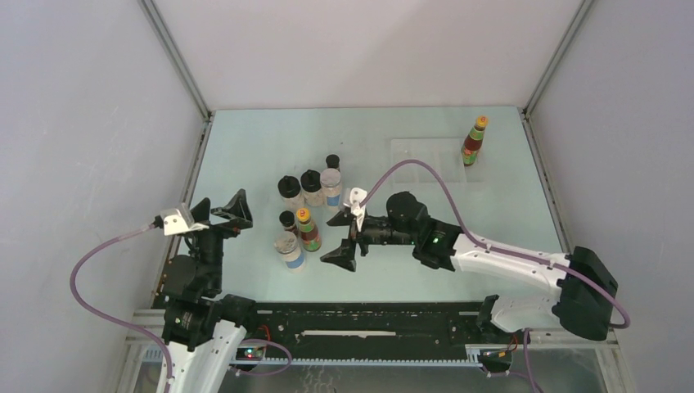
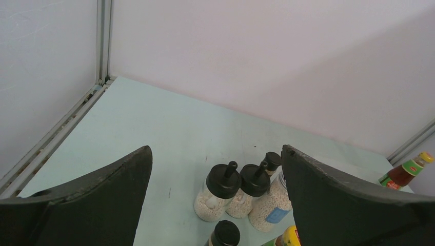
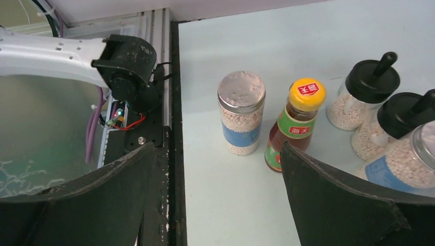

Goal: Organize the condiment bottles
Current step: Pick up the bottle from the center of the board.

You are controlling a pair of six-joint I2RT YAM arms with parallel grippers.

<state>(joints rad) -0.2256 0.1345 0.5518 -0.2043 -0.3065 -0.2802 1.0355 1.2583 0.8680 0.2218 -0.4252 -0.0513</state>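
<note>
Seven bottles cluster left of centre: two black-lidded pale jars [image 1: 289,191] [image 1: 311,185], a grey-lidded blue-labelled jar [image 1: 331,185], a tiny dark jar [image 1: 332,161] behind, another tiny dark jar [image 1: 287,220], a red sauce bottle [image 1: 308,230] and a second grey-lidded jar [image 1: 290,250]. The other red sauce bottle [image 1: 474,141] stands far right. My right gripper [image 1: 342,237] is open and empty, just right of the near red bottle [image 3: 296,124] and grey-lidded jar [image 3: 241,115]. My left gripper [image 1: 236,214] is open and empty, left of the cluster, facing the black-lidded jars [image 2: 220,190].
A faint clear rectangular mat [image 1: 425,160] lies under the far red bottle. White walls enclose the table on the left, back and right. The black rail [image 3: 154,128] runs along the near edge by the arm bases.
</note>
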